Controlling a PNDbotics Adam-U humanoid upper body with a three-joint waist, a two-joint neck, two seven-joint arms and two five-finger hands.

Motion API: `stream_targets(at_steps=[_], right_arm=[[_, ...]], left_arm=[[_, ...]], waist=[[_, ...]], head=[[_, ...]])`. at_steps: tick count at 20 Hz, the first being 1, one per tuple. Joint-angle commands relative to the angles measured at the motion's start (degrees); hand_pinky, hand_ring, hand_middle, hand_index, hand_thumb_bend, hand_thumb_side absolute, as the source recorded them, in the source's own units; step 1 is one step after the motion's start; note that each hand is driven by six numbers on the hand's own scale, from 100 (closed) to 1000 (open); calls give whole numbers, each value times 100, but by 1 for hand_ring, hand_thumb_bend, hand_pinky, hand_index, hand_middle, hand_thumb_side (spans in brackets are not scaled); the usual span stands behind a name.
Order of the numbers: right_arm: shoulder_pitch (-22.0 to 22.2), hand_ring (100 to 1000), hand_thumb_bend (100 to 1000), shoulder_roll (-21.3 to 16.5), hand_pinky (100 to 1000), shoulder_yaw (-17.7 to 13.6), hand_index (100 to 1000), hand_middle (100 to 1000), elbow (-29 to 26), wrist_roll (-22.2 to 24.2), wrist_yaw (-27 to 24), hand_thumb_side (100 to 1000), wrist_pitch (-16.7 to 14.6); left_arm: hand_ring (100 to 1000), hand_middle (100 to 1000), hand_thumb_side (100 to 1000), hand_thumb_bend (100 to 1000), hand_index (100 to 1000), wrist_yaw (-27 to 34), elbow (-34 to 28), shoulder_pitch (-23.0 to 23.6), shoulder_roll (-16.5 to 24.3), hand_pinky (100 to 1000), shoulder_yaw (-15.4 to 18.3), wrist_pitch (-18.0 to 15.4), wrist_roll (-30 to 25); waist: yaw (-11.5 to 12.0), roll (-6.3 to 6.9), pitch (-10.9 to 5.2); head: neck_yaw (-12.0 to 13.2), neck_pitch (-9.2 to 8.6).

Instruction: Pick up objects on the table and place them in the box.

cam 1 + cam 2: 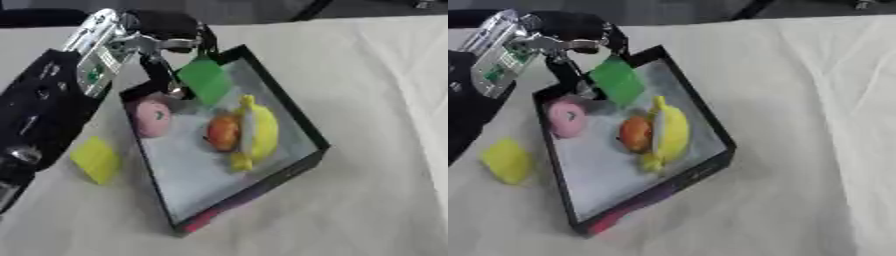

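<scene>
Left hand, upper left of frame, pinches a green block over the far corner of the box. My read: bring it further in past the rim w/o clipping the wall, then let go low so it doesn't bounce. Box is black, shallow, pale liner; inside, centre frame, a plump yellow and grey toy with knobbed ends, round orange fruit, pink rounded piece. Yellow block lies on the cloth-covered counter, left of the box. Right hand not in view.
</scene>
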Motion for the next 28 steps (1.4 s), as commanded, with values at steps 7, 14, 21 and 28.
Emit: stream_targets(at_steps=[7, 14, 21, 28], right_arm=[[-26, 719, 100, -138, 905, -90, 809, 685, -108, -64, -19, 545, 21], [110, 719, 100, -216, 904, -150, 808, 685, -101, -142, 34, 545, 28], [226, 720, 100, -315, 903, -213, 808, 685, -122, -230, 76, 542, -16], [259, 721, 100, -330, 903, -235, 808, 686, -133, -256, 79, 539, -68]], left_arm=[[864, 850, 395, 489, 917, 708, -814, 156, 350, 844, 236, 198, 473], [836, 810, 387, 380, 892, 2050, -1757, 346, 948, 826, 580, 871, 663], [834, 808, 399, 385, 891, 2926, -2950, 837, 1812, 827, 974, 1201, 426], [839, 810, 398, 393, 872, 3337, -4088, 2132, 2645, 829, 1348, 1422, 338]], waist=[[53, 98, -208], [198, 122, -274], [330, 113, -314], [403, 43, -319]], head=[[-39, 22], [-205, 115], [-424, 157], [-428, 160]])
